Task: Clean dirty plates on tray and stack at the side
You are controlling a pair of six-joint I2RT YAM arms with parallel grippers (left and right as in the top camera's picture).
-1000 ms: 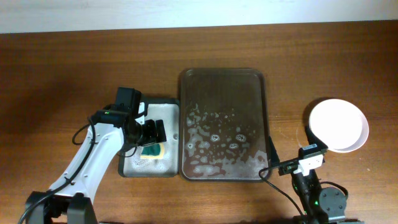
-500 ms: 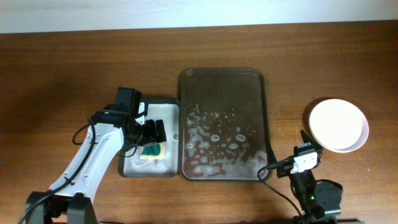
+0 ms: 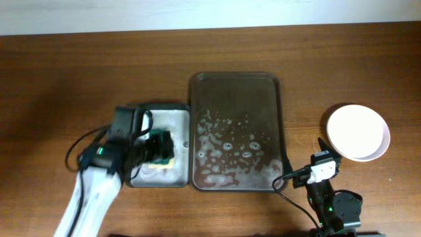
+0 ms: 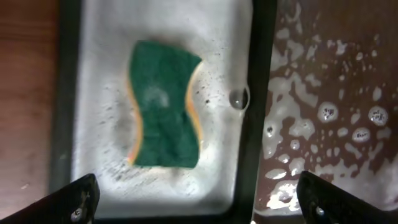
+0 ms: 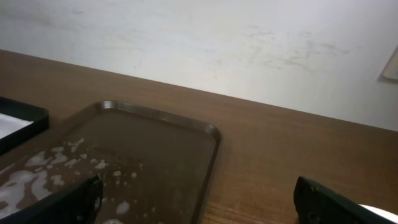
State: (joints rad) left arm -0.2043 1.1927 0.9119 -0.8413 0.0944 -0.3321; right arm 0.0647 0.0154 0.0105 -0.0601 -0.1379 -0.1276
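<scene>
The dark brown tray [image 3: 237,99] lies mid-table, bare of plates, with white foam patches on its near half; it also shows in the right wrist view [image 5: 143,155]. The white plates [image 3: 358,131] sit at the right side on the table, seen from above as one clean disc with no red smears. My left gripper [image 3: 162,146] is open and empty over the grey tray [image 3: 148,115]. In the left wrist view its fingertips [image 4: 78,199] stand wide apart, short of the sponge [image 4: 163,112]. My right gripper [image 3: 302,161] is open and empty at the brown tray's near right corner.
The green-and-yellow sponge [image 3: 162,164] lies flat in the soapy grey tray [image 4: 99,37], whose black rim borders the brown tray [image 4: 323,93]. A white plate edge [image 5: 380,214] shows at the right wrist view's bottom right. A pale wall stands behind the table.
My left arm has risen a little, with the sponge lying loose on the grey tray. My right arm lowered slightly a second ago and has since held still.
</scene>
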